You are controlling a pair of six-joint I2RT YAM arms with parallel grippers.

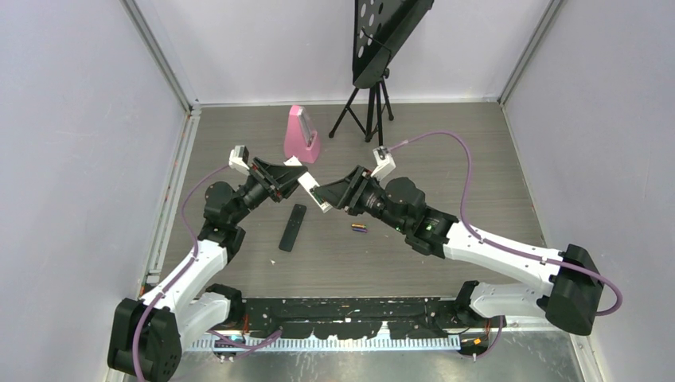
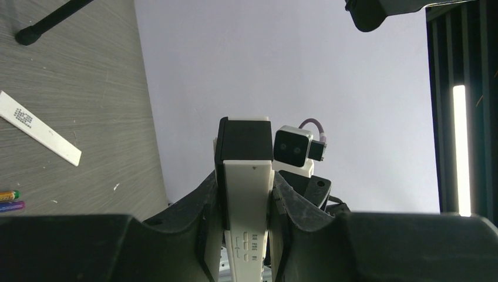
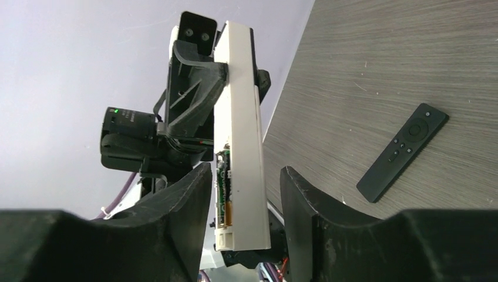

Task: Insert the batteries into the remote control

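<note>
The black remote control (image 1: pixel 293 227) lies flat on the table, buttons up, and also shows in the right wrist view (image 3: pixel 402 151). Two loose batteries (image 1: pixel 360 228), one purple and one yellow, lie to its right and also show in the left wrist view (image 2: pixel 10 200). My left gripper (image 1: pixel 306 185) is shut on a white bar-shaped remote (image 2: pixel 248 200) held in the air. Its open compartment holds a green and gold battery (image 3: pixel 223 194). My right gripper (image 3: pixel 245 182) is open, its jaws either side of the white remote's lower end (image 3: pixel 244 147).
A pink metronome (image 1: pixel 301 135) stands behind the grippers. A black music stand on a tripod (image 1: pixel 368 107) stands at the back. A flat white strip (image 2: pixel 38 128) lies on the table near the loose batteries. Walls enclose the table on three sides.
</note>
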